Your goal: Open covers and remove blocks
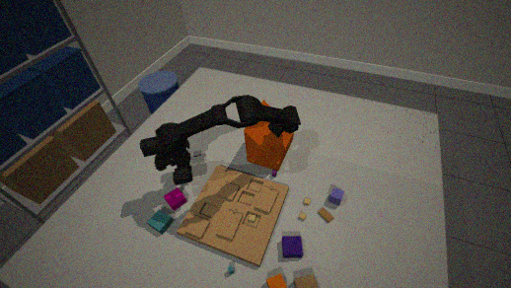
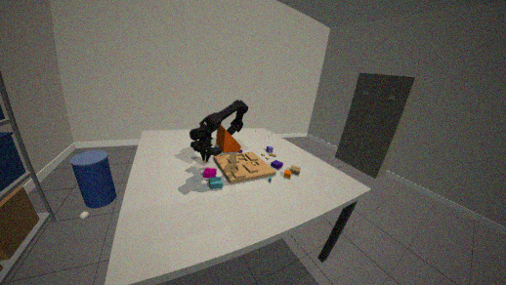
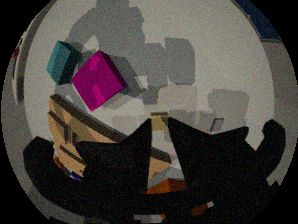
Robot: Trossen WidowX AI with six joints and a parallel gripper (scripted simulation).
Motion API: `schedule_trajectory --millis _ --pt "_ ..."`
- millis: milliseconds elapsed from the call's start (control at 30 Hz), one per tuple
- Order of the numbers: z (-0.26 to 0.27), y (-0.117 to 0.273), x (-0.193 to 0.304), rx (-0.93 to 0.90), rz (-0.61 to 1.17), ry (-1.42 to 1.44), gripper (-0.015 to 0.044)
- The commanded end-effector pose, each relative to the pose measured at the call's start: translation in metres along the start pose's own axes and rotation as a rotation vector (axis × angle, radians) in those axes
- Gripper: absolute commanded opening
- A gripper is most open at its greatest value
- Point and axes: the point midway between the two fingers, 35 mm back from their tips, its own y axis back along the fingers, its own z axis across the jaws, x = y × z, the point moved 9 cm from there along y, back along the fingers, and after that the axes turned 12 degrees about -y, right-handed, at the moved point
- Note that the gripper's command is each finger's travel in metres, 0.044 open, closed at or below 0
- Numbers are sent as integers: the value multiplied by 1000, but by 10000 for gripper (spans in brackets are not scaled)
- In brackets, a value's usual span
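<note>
My gripper [image 2: 205, 160] [image 3: 158, 120] is shut on a small tan block [image 3: 160, 122], held over the table just left of the board; its tips are hard to see in the top view. The wooden puzzle board [image 1: 252, 251] [image 2: 269, 173] [image 3: 90, 135] lies flat, with several square wells and wooden covers. One well shows a small tan block [image 1: 252, 217] inside. Which covers stand fully open is hard to tell. Two small tan blocks, one [image 1: 307, 201] behind the other [image 1: 302, 216], rest on the table right of the board.
A magenta block [image 1: 175, 198] [image 2: 210, 173] [image 3: 97, 80] and a teal block [image 1: 160, 222] [image 2: 216, 183] [image 3: 61, 62] lie left of the board. A large orange wedge [image 1: 266, 148] [image 2: 226, 142] stands behind it. Purple [image 1: 292, 247], lavender [image 1: 336, 196] and orange [image 1: 276, 281] blocks lie right.
</note>
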Motion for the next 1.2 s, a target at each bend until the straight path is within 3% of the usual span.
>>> schedule_trajectory --millis 0,633,1067,1167 --pt "0 -7 1 -3 6 -5 80" --pt "-2 -35 5 -4 9 -4 80" --pt "-1 -31 3 -1 4 1 421" --pt "-1 -24 3 -1 4 0 440"
